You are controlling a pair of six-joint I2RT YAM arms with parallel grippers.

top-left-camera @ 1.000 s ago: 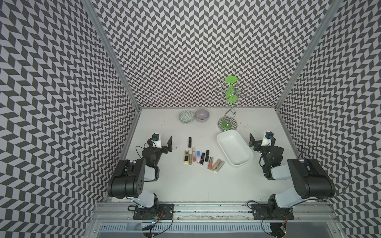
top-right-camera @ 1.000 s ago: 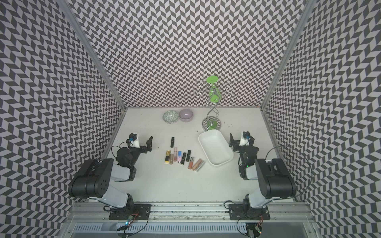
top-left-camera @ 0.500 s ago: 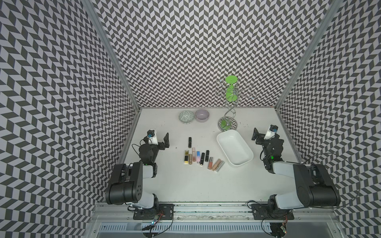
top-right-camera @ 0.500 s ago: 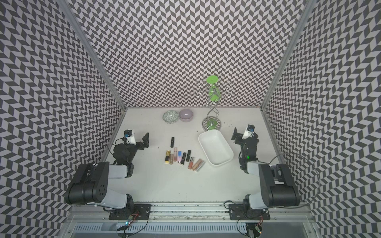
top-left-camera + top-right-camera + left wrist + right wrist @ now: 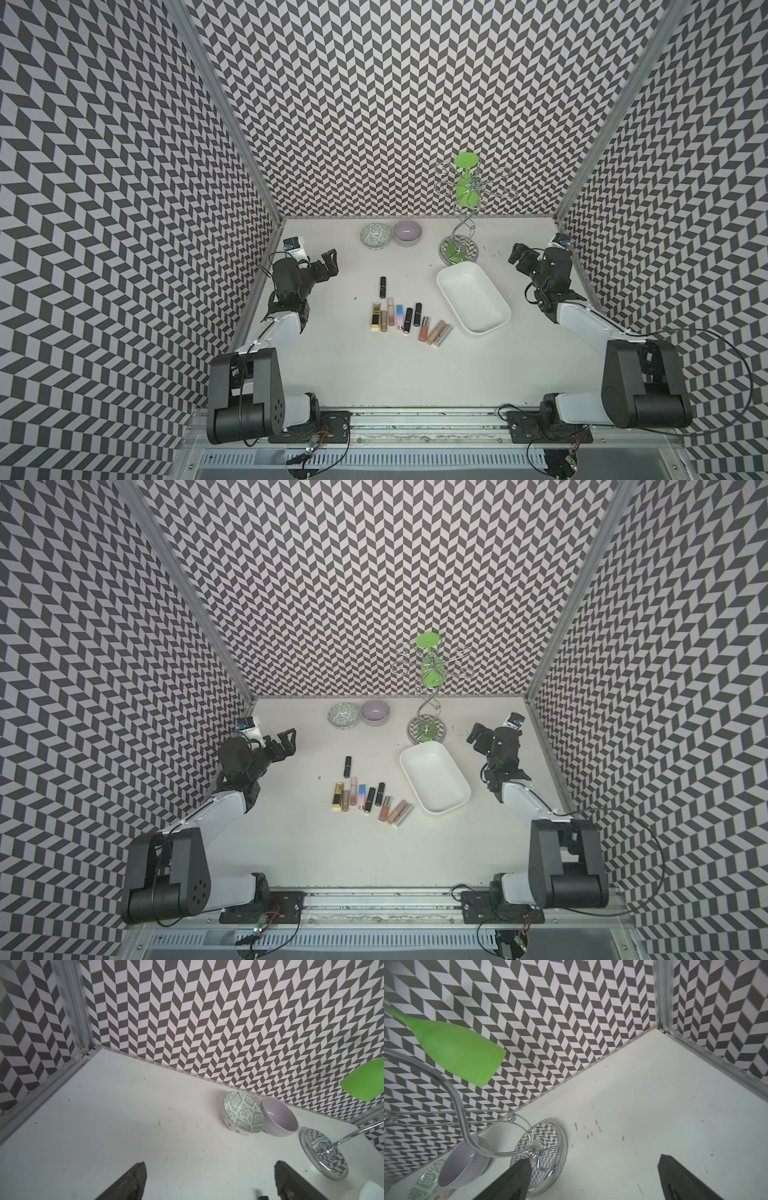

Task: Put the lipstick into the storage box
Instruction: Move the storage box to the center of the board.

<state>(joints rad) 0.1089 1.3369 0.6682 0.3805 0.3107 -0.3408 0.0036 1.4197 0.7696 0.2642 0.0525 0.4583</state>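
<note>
Both left jaws and right jaws stand wide apart, empty, above the desk (image 5: 374, 374). The storage box (image 5: 473, 299) lies between them, nearer the right jaws, with nothing in it. The wire stand (image 5: 459, 249) sits just beside the box, so a careless right-arm swing could topple it and its green glass (image 5: 464, 183). The lipsticks (image 5: 399, 318) lie between the left jaws and the box, packed side by side, so wide jaws may catch two or set neighbours rolling. One black lipstick (image 5: 382, 286) lies apart and looks safer. No writing is legible.
</note>
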